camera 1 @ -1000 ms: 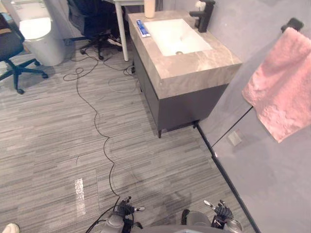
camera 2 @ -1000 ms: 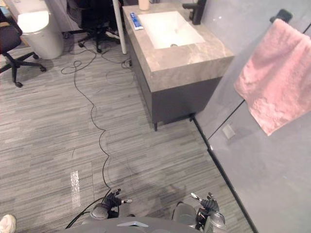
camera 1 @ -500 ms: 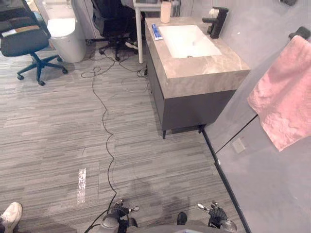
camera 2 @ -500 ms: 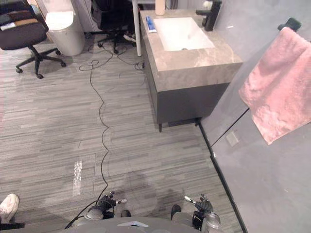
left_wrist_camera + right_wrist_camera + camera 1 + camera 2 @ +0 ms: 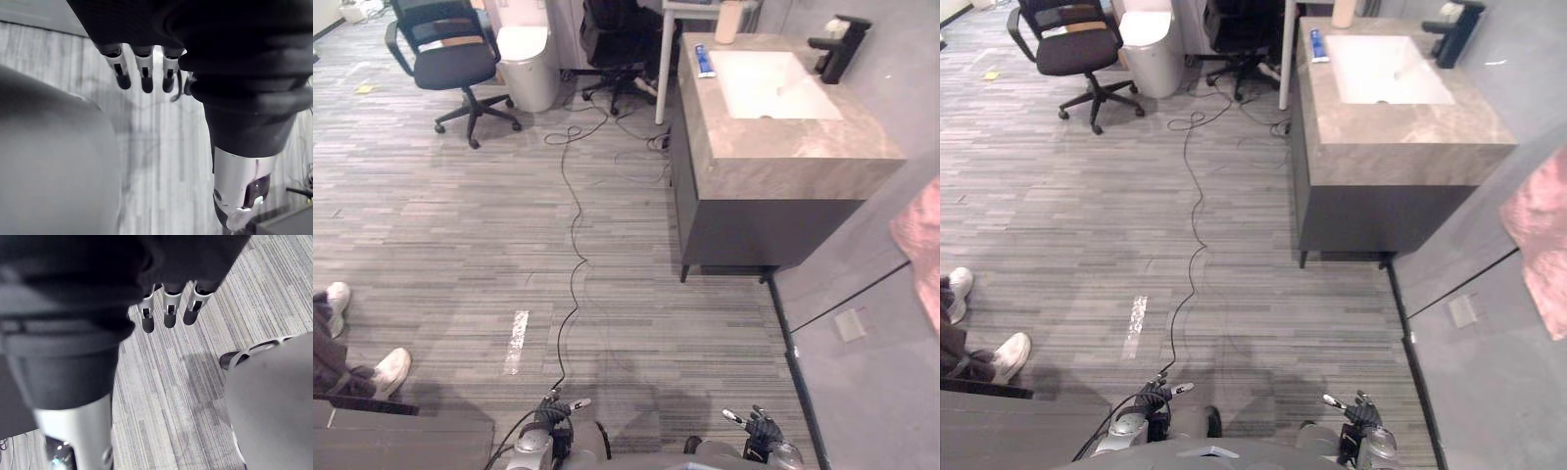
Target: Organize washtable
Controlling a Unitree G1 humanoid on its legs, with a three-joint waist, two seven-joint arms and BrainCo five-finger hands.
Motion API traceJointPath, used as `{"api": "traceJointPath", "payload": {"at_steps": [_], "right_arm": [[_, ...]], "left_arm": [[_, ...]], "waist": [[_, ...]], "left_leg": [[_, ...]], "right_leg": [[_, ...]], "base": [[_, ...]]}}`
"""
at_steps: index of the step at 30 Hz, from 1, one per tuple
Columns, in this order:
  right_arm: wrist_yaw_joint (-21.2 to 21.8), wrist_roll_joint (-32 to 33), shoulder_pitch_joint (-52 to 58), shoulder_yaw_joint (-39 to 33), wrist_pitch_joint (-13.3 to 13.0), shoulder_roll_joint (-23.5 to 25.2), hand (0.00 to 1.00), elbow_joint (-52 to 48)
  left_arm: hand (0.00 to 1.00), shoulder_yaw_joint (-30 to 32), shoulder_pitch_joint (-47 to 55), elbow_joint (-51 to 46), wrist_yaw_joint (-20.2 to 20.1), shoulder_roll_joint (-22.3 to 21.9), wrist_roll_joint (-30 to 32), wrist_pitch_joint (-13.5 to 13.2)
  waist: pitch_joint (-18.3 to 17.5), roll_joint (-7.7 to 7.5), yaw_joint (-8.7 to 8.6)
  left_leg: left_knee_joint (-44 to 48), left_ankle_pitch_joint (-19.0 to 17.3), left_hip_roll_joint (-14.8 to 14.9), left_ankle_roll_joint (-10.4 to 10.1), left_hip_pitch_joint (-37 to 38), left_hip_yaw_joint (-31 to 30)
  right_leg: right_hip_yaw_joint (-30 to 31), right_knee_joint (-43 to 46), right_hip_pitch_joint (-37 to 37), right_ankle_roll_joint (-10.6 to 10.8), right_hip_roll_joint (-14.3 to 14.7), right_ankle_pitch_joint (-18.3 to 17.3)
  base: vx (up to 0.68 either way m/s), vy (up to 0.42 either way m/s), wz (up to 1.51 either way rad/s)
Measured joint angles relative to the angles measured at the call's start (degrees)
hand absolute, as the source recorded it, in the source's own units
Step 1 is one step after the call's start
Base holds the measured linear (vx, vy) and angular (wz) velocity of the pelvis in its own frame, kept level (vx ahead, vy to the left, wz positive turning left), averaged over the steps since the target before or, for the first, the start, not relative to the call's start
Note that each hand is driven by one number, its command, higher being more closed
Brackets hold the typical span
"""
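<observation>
The washtable [image 5: 783, 166] stands at the far right against the wall, a marble-look top on a dark cabinet with a white sink [image 5: 773, 86] in it. A blue toothpaste tube [image 5: 703, 61] lies left of the sink, a beige cup [image 5: 728, 20] stands behind it, and a black tap [image 5: 837, 47] is at the back right. My left hand [image 5: 554, 416] and right hand [image 5: 756, 429] hang low over the floor, far from the table. In the wrist views the left fingers [image 5: 142, 73] and right fingers [image 5: 166, 311] are straight and hold nothing.
A pink towel [image 5: 920, 245] hangs on the right wall. A black office chair [image 5: 445, 59], a white toilet [image 5: 524, 54] and a second dark chair [image 5: 617, 39] stand at the back. A person's white shoes [image 5: 372, 372] are at the left.
The camera has swung left and up: the washtable sits further right, the towel has slid mostly out of view, and the person's shoes have come in. Both hands hang as before.
</observation>
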Motion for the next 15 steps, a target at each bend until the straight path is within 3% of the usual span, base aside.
{"api": "traceJointPath", "payload": {"at_steps": [2,3,5,7,8,9,10,11,12,13,15], "right_arm": [[-0.6,0.0,-0.1,0.0,0.0,0.0,0.00,0.1],[-0.8,-0.1,-0.2,0.0,0.0,-0.2,0.00,0.2],[-0.8,-0.7,-0.2,-0.9,0.4,-0.4,0.00,0.3],[-0.8,-1.1,-0.5,-2.2,1.1,-0.5,0.00,0.3],[-0.8,-1.1,-0.5,-2.2,1.2,-0.5,0.00,0.2],[-0.6,-1.1,-1.5,-2.1,1.2,-0.5,0.00,0.1],[-0.2,-1.1,-2.1,-1.0,1.2,-0.3,0.00,0.0],[0.1,-1.1,-2.4,-0.9,1.0,-0.4,0.00,-0.2],[0.5,-1.0,-2.6,-0.8,0.6,-0.7,0.00,-0.5],[0.6,-0.9,-3.0,-0.8,-0.4,-0.7,0.00,-1.7],[0.8,-0.8,-3.1,-0.9,-1.4,-1.2,0.00,-5.0]], "left_arm": [[0.00,2.0,-0.1,-0.1,0.1,0.2,0.0,0.0],[0.00,2.9,-0.2,-0.1,0.4,0.4,-0.1,-0.1],[0.00,5.0,-0.2,-0.1,0.5,0.3,-1.3,0.0],[0.00,5.1,0.0,0.1,0.5,0.4,-1.9,0.2],[0.00,5.1,0.0,0.3,0.5,0.4,-2.1,0.3],[0.00,4.9,0.1,1.1,0.5,0.4,-2.0,0.4],[0.00,4.8,0.4,1.2,0.5,0.8,-2.1,0.9],[0.00,4.7,0.1,1.1,0.5,1.4,-2.1,1.1],[0.00,4.6,0.5,1.2,0.6,1.4,-2.1,1.3],[0.00,4.5,0.7,1.2,0.8,1.7,-2.2,1.5],[0.00,3.6,-0.3,1.2,1.1,2.2,-2.2,1.6]], "waist": [[-0.1,-0.14,0.34],[-0.2,-0.04,1.19],[-0.3,-0.02,1.91],[-0.4,0.09,2.67],[-0.3,0.13,3.24],[-0.1,0.45,3.83],[0.4,0.30,3.12],[0.9,0.44,2.85],[1.5,1.22,2.34],[2.4,1.87,1.26],[3.9,3.01,-0.84]], "left_leg": [[1.6,-1.0,0.0,0.1,-2.1,1.4],[3.0,-3.6,-1.0,0.5,-3.0,2.3],[8.0,-9.0,-3.0,2.5,-4.9,3.4],[9.6,-11.6,-4.5,4.1,-3.7,5.1],[9.6,-12.2,-5.1,4.6,-2.8,6.2],[8.7,-13.2,-6.3,5.6,-0.6,7.7],[5.7,-13.9,-8.1,6.8,2.8,7.9],[3.7,-14.1,-8.7,7.1,5.0,7.9],[0.2,-14.2,-9.0,7.4,9.1,7.9],[-4.0,-14.2,-9.0,7.4,13.8,8.1],[-10.7,-13.6,-8.9,6.5,21.2,8.4]], "right_leg": [[0.2,-1.4,0.0,1.2,-0.9,-0.5],[0.7,-1.6,-0.5,2.3,-2.0,-0.9],[1.4,-0.7,-0.9,4.5,-4.7,-0.6],[3.4,4.7,-2.8,5.4,-7.2,-2.2],[4.9,8.1,-4.3,4.9,-8.2,-3.1],[7.4,18.6,-8.9,1.7,-9.9,-4.5],[10.8,29.8,-13.1,1.8,-9.5,-5.1],[12.1,34.1,-14.5,2.3,-8.3,-5.6],[12.8,40.5,-17.0,2.1,-4.6,-6.9],[11.4,45.4,-20.1,0.4,-0.6,-8.7],[6.5,47.9,-26.8,-2.6,4.5,-10.3]], "base": [[0.19,0.233,0.13],[0.27,0.312,-0.02],[0.37,0.360,-0.06],[0.40,0.277,-0.20],[0.44,0.259,-0.48],[0.47,0.258,-0.40],[0.48,0.211,-0.29],[0.48,0.114,-0.09],[0.37,-0.075,-0.16],[0.28,-0.150,-0.20],[0.07,-0.227,-0.03]]}}
